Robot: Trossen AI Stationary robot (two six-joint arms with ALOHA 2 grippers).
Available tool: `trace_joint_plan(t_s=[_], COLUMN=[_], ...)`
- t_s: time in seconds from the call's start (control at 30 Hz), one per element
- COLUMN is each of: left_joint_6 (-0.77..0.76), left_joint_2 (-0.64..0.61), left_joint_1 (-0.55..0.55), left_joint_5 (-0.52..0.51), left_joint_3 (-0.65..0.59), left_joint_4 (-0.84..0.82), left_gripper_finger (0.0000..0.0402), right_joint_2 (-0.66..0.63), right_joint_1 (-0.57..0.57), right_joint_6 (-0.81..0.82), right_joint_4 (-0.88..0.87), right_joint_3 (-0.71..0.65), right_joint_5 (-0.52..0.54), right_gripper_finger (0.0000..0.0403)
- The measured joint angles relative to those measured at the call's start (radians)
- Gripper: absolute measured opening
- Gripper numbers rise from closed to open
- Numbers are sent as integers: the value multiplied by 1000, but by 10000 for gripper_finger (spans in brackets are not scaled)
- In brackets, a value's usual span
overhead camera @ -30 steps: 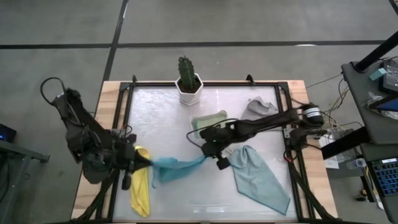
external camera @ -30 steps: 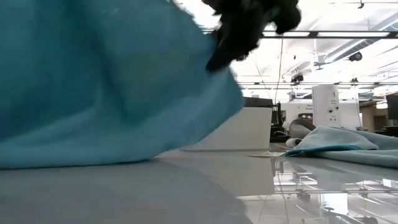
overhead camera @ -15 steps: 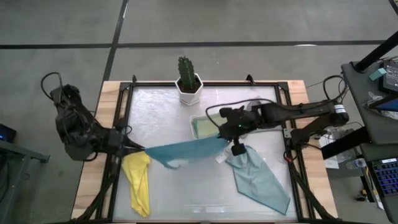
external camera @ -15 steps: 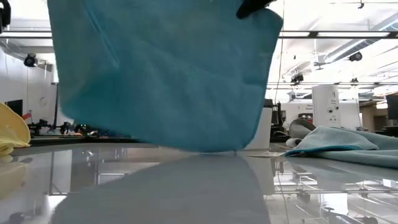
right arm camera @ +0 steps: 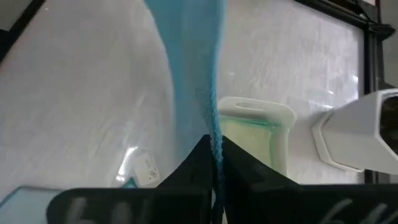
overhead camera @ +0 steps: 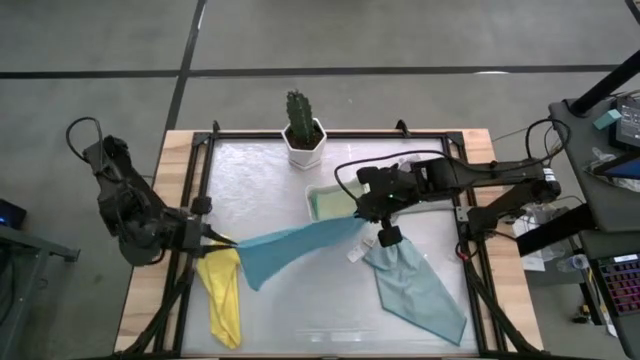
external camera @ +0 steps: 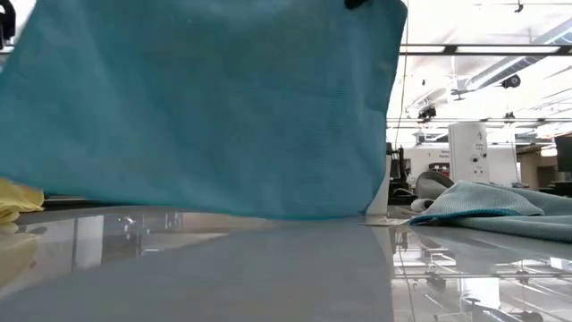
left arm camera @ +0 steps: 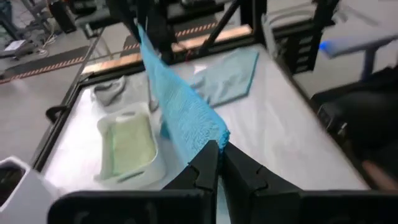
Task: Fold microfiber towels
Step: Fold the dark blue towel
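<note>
Currently: blue towel [overhead camera: 290, 245], stretched in air above the bench [overhead camera: 300, 310], long axis running between left end effector [overhead camera: 222, 241] and right end effector [overhead camera: 366, 213], each pinching one corner; lower edge hangs nearer the left arm.

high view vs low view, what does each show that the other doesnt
Only the high view shows the cactus pot, the white tray and both grippers, left gripper and right gripper, shut on opposite corners of the blue towel. Only the low view shows the room behind. Both show the blue towel stretched above the table, the yellow towel and the pale teal towel.
</note>
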Motion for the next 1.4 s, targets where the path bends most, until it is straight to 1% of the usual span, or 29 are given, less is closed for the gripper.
trace_joint_plan(t_s=[0.13,0.27,0.3,0.33,0.4,0.5,0.6,0.67,0.8,0.83,0.93,1.03,1.17,1.2,1.3,1.4], left_joint_6=[-16,-105,-124,-133,-130,-136,-139,-168,-318,-358,-432,-452,-451,-452,-476,-535], left_joint_2=[-39,-74,-73,-67,-40,26,105,167,266,298,400,481,581,596,643,677], left_joint_1=[14,20,19,19,18,18,18,17,16,16,14,7,7,8,8,8], left_joint_5=[-27,-33,-21,12,71,114,168,224,318,349,431,488,504,522,585,635], left_joint_3=[-49,-69,-78,-89,-122,-168,-191,-195,-169,-170,-173,-165,-169,-168,-171,-177], left_joint_4=[-41,-55,-47,-36,-8,47,136,210,324,331,406,502,610,636,691,694], left_gripper_finger=[0,0,0,0,0,0,0,0,0,0,0,0,0,0,0,0], right_joint_2=[0,-3,-4,-4,-4,2,9,10,11,12,19,32,46,47,51,51], right_joint_1=[-22,-32,-31,-29,-17,18,62,90,159,177,228,272,328,340,362,371], right_joint_6=[-28,-3,14,34,83,126,169,211,293,312,365,434,530,555,651,735], right_joint_4=[0,-30,-51,-69,-79,-79,-67,-38,94,138,267,377,489,516,607,719], right_joint_3=[0,0,0,0,-11,-42,-85,-117,-211,-242,-324,-401,-496,-519,-583,-631], right_joint_5=[56,34,17,-4,-51,-95,-133,-164,-229,-244,-293,-324,-329,-332,-376,-403], right_gripper_finger=[8,8,8,8,8,8,8,8,8,8,8,8,8,8,8,8])
